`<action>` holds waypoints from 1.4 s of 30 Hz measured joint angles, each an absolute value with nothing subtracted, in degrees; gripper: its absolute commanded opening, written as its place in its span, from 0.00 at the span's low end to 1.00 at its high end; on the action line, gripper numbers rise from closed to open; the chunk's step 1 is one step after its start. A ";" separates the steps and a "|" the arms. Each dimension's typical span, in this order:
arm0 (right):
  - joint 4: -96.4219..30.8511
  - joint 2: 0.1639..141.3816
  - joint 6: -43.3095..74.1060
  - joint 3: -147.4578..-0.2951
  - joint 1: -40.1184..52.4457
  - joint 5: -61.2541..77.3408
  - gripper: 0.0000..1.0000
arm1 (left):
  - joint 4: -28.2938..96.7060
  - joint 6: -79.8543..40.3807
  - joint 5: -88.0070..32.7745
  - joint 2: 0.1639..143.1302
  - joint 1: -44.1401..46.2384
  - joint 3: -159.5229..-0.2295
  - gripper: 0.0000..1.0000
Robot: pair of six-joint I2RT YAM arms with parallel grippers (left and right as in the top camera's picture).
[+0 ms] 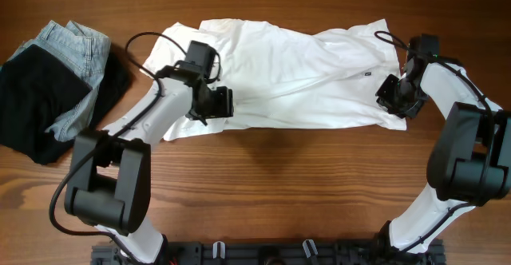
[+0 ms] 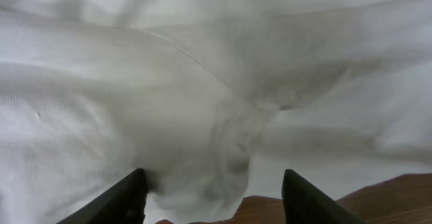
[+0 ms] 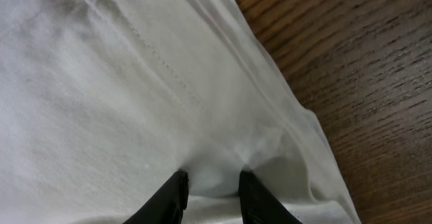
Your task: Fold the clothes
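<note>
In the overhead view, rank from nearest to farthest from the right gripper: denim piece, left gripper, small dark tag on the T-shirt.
1. Small dark tag, on the white T-shirt beside the right gripper.
2. Left gripper, at the T-shirt's opposite end.
3. Denim piece, at the table's far left.

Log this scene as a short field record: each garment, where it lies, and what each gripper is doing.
shirt: large white cotton T-shirt, spread crumpled across the wooden table, not yet folded
left gripper: open, fingers straddling bunched fabric at the shirt's near-left edge
right gripper: part open on a fold at the shirt's right edge
other clothes: black garment and light-blue denim piece heaped together at the table's left end
</note>
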State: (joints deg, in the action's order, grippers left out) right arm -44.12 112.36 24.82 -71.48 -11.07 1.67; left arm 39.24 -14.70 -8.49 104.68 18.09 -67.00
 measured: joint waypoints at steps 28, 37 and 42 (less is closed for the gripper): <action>-44.12 112.36 23.03 -71.44 -11.03 1.67 0.31 | 39.99 -14.02 -3.07 107.11 24.49 -67.51 0.47; -44.12 112.36 23.00 -71.44 -11.03 1.67 0.31 | 40.21 -14.02 5.26 108.66 24.53 -67.51 0.04; -44.14 112.36 23.00 -71.44 -11.03 1.67 0.31 | 38.28 -12.47 15.51 108.64 23.40 -74.91 0.07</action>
State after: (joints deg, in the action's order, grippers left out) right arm -44.14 112.36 23.00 -71.44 -11.03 1.67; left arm 38.28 -12.47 15.51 108.64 23.40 -74.91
